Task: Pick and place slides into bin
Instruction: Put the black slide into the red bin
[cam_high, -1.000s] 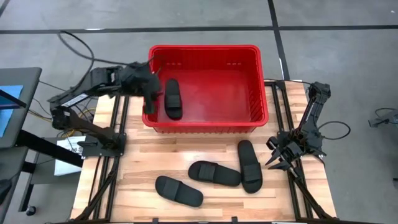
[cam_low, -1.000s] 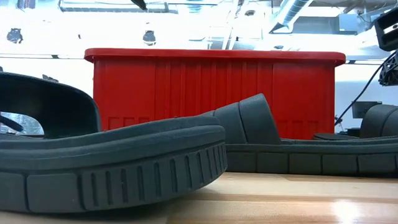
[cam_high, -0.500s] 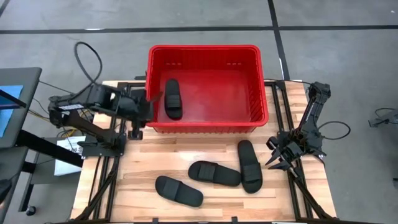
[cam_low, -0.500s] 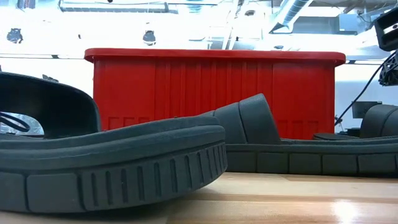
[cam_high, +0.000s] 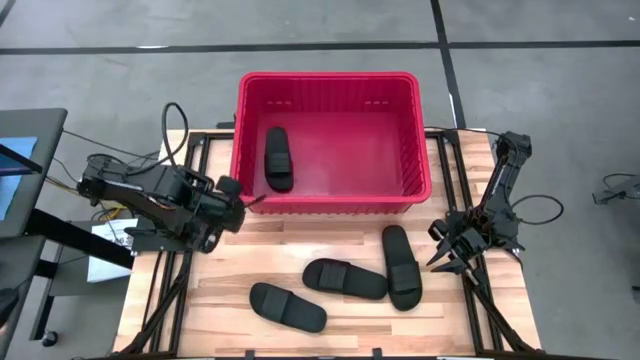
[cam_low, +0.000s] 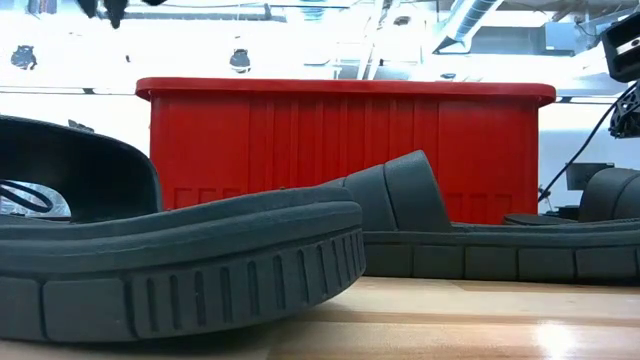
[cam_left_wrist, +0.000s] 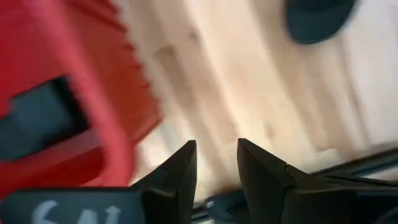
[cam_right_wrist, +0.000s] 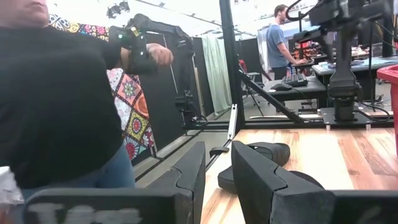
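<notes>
Since a second ago we see the left gripper has pulled out of the large red ribbed plastic bin to its near-left corner, fingers nearly closed and empty, one black foam slide sandal lying inside, three black slide sandals on the table between it and the idle, slightly parted right gripper.

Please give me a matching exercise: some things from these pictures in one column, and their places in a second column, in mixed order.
Things:
1. bin
2. slide in the bin
3. left gripper
4. right gripper

Places:
A. at the table's right edge, beside the slides on the table
B. lying on the red floor, near the left wall
C. just outside the bin's front left corner
D. at the table's far side

Pairs: 1-D, 2-B, 3-C, 4-A
</notes>
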